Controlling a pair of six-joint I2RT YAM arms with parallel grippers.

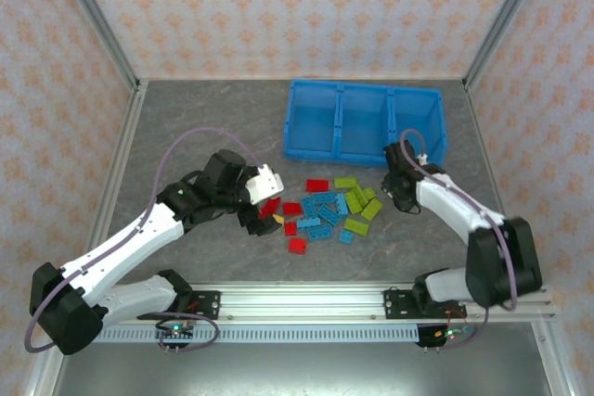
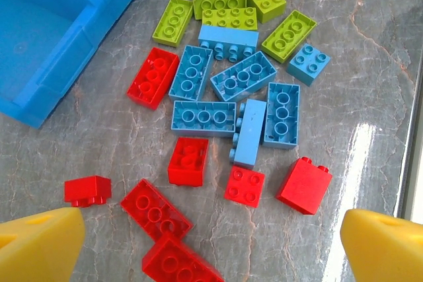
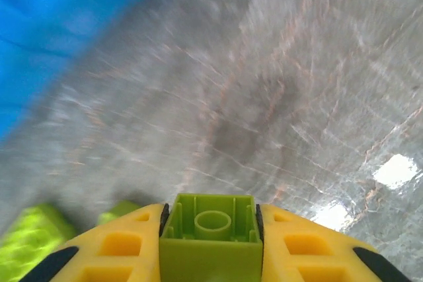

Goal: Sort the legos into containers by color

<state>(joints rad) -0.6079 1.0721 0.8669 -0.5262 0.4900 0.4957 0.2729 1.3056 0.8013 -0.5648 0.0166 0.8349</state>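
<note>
One green lego (image 3: pixel 211 239) between closed right jaws

Both the left arm (image 1: pixel 121 248) and the right arm (image 1: pixel 447 203) are white moulded links joined by bulky black joint housings, each trailed by a thin purplish-grey cable (image 1: pixel 200 133) and standing on a black base (image 1: pixel 186 296) bolted to a silver rail (image 1: pixel 306 300). The left tool (image 2: pixel 211 247) ends in plain bright yellow fingers (image 2: pixel 39 246), with a white block on its black wrist; the right tool (image 3: pixel 211 255) has yellow fingers (image 3: pixel 119 246) cut with dark rounded slots.
</note>
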